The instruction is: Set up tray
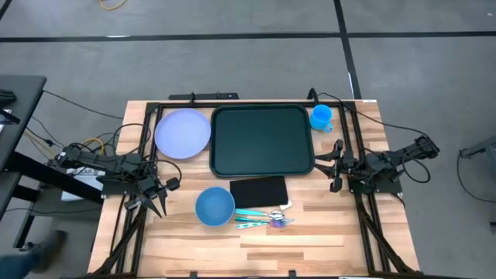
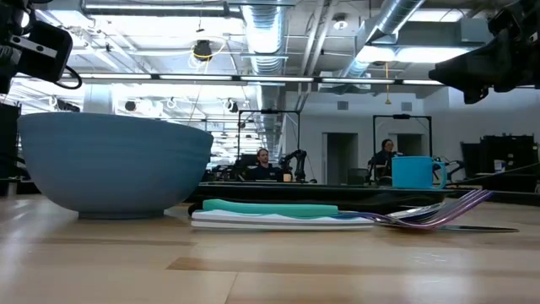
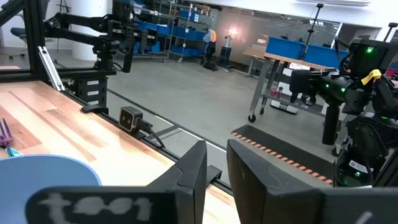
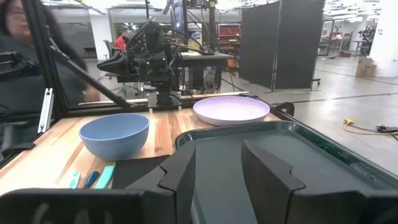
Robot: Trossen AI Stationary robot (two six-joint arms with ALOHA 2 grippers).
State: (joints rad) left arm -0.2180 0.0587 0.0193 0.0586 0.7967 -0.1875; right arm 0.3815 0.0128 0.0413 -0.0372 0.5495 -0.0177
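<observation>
Nothing is on the tray yet; the setup looks barely begun. The left gripper (image 1: 159, 205) hangs at the counter's (image 1: 325, 232) nine o'clock edge, fingers nearly together and empty. At ten sits the plate (image 1: 183, 132); the bowl (image 1: 215, 206) at seven. The tray (image 1: 262, 139) lies empty at twelve, a black mat (image 1: 259, 190) and cutlery (image 1: 263, 218) below. The cup (image 1: 322, 117) stands at one. The right gripper (image 1: 335, 164), fingers apart and empty, waits beside the tray. Next, one arm must pick an item; nothing blocks.

Blurred white lettering on the left gripper.
</observation>
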